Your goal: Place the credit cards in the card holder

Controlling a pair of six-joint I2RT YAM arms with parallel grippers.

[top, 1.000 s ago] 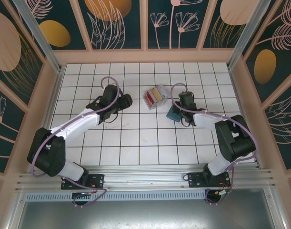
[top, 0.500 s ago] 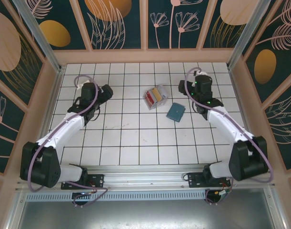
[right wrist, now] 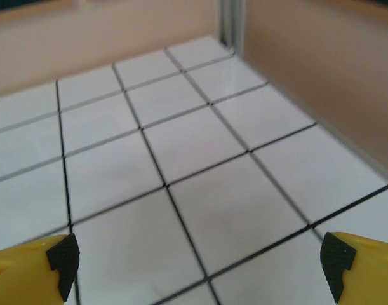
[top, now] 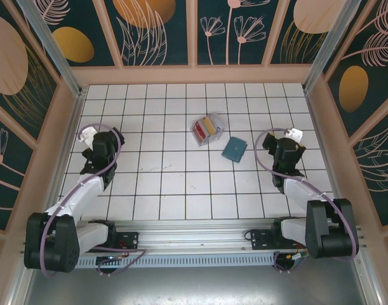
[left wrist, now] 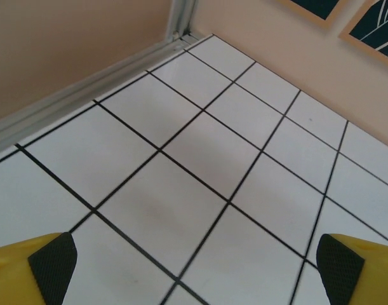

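The credit cards [top: 206, 129], red, yellow and pale, stand stacked together near the middle of the white tiled floor. The card holder [top: 234, 149], a small flat teal wallet, lies shut just right of them and a little nearer. My left gripper [top: 98, 141] is pulled back at the left side, far from both. In the left wrist view the left gripper [left wrist: 197, 270] is open over bare tiles. My right gripper [top: 286, 145] sits right of the card holder, about two tiles away. The right gripper [right wrist: 200, 260] is open in its wrist view with nothing between its yellow fingers [right wrist: 346, 267].
A small clear plastic box [top: 217, 120] surrounds the cards. Pale walls with metal posts [left wrist: 181, 19] close the tiled floor on three sides. The left wrist view faces the far left corner and the right wrist view the far right corner [right wrist: 228, 25].
Both arms have swung out from the middle and drawn back toward their own sides. Both grippers have opened wide. The teal card holder now lies uncovered on the floor.
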